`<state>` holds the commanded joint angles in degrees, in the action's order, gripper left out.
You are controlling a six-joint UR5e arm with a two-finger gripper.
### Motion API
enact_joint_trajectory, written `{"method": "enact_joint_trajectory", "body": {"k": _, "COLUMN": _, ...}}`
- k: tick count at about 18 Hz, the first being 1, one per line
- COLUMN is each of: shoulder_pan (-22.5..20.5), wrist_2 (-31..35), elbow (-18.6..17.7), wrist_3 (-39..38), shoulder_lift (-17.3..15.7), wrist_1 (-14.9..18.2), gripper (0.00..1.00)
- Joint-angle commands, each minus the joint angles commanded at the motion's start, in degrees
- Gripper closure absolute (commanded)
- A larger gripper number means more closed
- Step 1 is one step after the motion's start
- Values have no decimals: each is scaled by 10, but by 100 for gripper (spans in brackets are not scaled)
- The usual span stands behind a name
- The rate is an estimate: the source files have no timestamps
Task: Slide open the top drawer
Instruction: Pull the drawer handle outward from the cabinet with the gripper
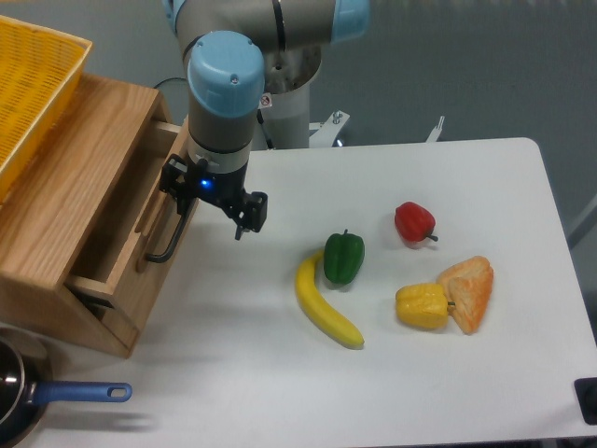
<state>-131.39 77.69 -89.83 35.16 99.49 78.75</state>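
At left of frame, the top drawer [140, 247] stands partly out of its light-oak cabinet [56, 215]. My end effector [210, 207] hooks the black bar handle [173, 233]; I cannot tell its spread. I would pull straight along the runners, level, toward the smooth white table [420, 373].

Light-oak top drawer [140, 245] partly pulled out.
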Motion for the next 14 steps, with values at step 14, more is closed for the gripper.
{"method": "enact_joint_trajectory", "body": {"k": 14, "shoulder_pan": -41, "wrist_2": 14, "elbow": 6, "wrist_3": 57, "shoulder_lift": 7, "wrist_1": 2, "gripper": 0}}
